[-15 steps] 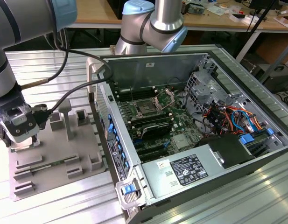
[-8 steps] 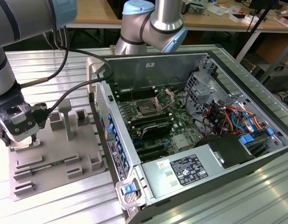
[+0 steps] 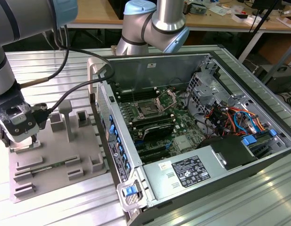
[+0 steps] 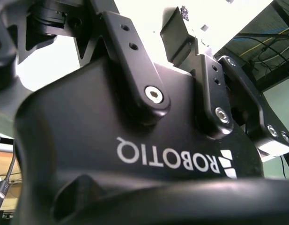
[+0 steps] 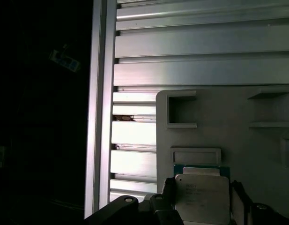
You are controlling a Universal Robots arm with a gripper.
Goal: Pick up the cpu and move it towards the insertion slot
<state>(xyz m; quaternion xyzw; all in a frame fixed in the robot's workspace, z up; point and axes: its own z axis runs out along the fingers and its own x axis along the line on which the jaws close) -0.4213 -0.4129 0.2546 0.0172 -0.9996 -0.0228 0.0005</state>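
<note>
The small square cpu (image 5: pixel 202 201) with a pale silvery metal top is held above the grey plastic tray (image 5: pixel 256 154) with raised blocks, at the exterior view's left. The black two-fingered gripper (image 5: pixel 203 187) is clamped on its opposite edges. The dark, steel-framed insertion slot (image 3: pixel 148 110) sits well apart, inside the open computer case (image 3: pixel 230 61) to the exterior view's right.

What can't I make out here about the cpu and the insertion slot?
The cpu: one end is cut off by the picture's edge in the first wrist view.
The insertion slot: too small in the exterior view to judge its contacts.
</note>
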